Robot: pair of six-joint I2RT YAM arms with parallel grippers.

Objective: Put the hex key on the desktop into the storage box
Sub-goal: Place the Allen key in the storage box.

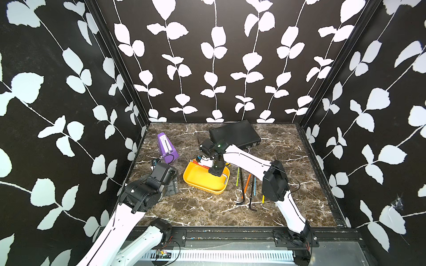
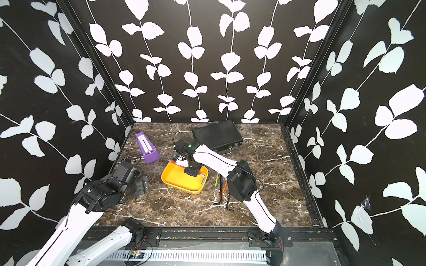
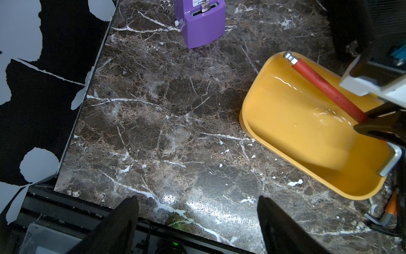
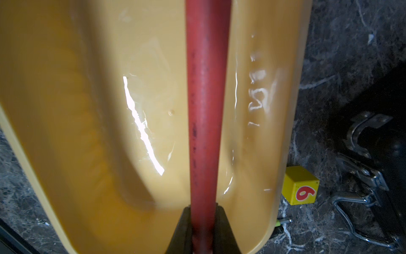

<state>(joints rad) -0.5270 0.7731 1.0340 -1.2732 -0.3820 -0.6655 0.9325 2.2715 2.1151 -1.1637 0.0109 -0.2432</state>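
Right wrist view: I am clamping my right gripper (image 4: 203, 220) on the long red-sleeved metal hex key (image 4: 206, 99), and its shaft is running straight out from between my jaws.
Right jaws: they are pinching the red sleeve from both sides, clenched on it, with the sleeve filling the narrow gap.
Key's place: it is hanging over the floor of the shallow bright yellow plastic storage box (image 4: 66, 110), ahead of and below my right jaws. I cannot tell whether it is touching the floor.
Key's tip: in the left wrist view its silver tip is reaching the box's rim at the end farthest from my right jaws.
Behind the right jaws: a silver angled end (image 3: 391, 160) is showing by the box's opposite wall. I cannot tell whether it is part of the same key.
Left gripper (image 3: 197, 199): I am holding these jaws released and wide apart above the dark brown marble-patterned desktop (image 3: 153, 132).
Ahead of the left jaws: the box is sitting well apart and off to one side, and a purple plastic pyramid-shaped metronome (image 3: 204, 26) is standing farther on.
Beside the right jaws: a small yellow cube (image 4: 299, 184) with a red 6 is sitting on the desktop just outside the box's wall. A flat black case (image 4: 373, 132) with metal latches is lying beyond it.
Under my right arm: in a top view, several thin hex keys (image 1: 247, 183) with coloured sleeves are lying on the desktop, outside the box.
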